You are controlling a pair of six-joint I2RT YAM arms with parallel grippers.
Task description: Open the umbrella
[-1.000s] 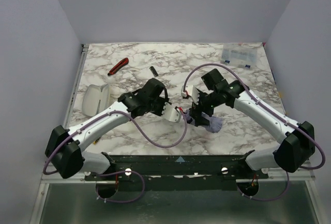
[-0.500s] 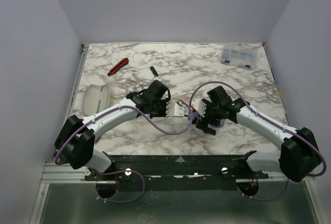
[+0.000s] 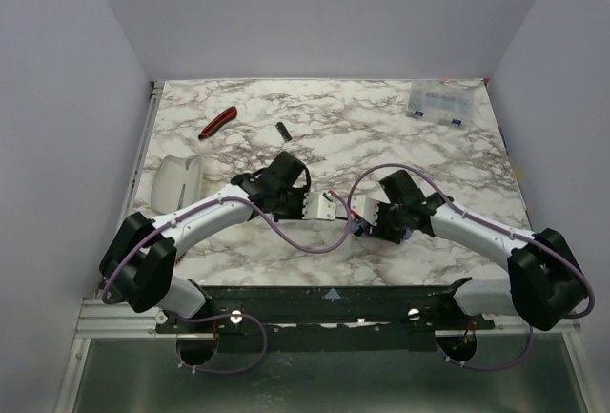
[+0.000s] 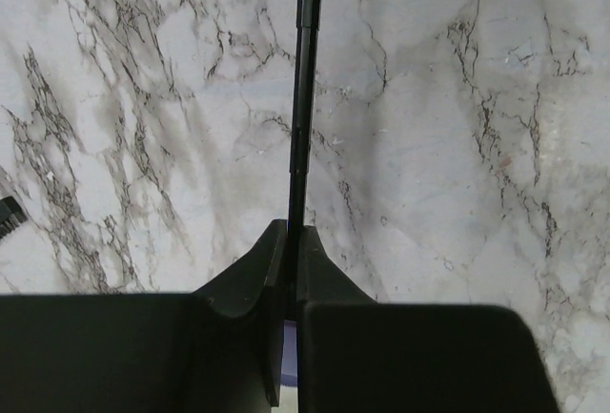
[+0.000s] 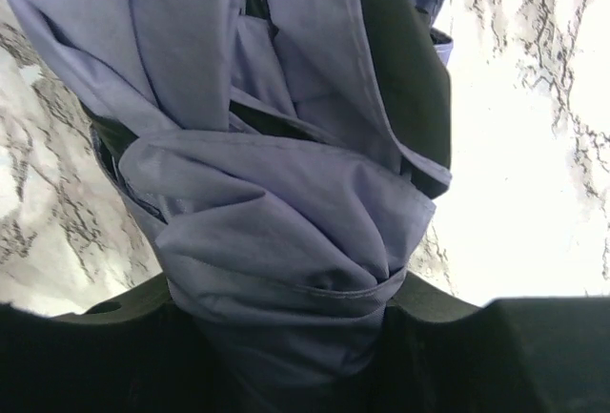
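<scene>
Where the two grippers meet over a marble table [image 3: 381, 127], a folding umbrella [image 5: 276, 222] is held between them, not yet opened. Its pale lavender fabric, black lining showing in the folds, is bunched into a twisted bundle between the fingers of the right gripper [image 5: 286, 289], which press on it from both sides. Its thin black shaft [image 4: 303, 98] runs out from the left gripper [image 4: 291, 251], whose fingers are clamped tight on it. Out to that gripper's left lies a white scoop-shaped tray [image 3: 176, 182]. Far beyond the right gripper sits a clear compartment box [image 3: 440, 101], contents too small to tell. Beyond the left gripper lie a red-handled tool [image 3: 217, 122] and a small black piece [image 3: 282, 131].
</scene>
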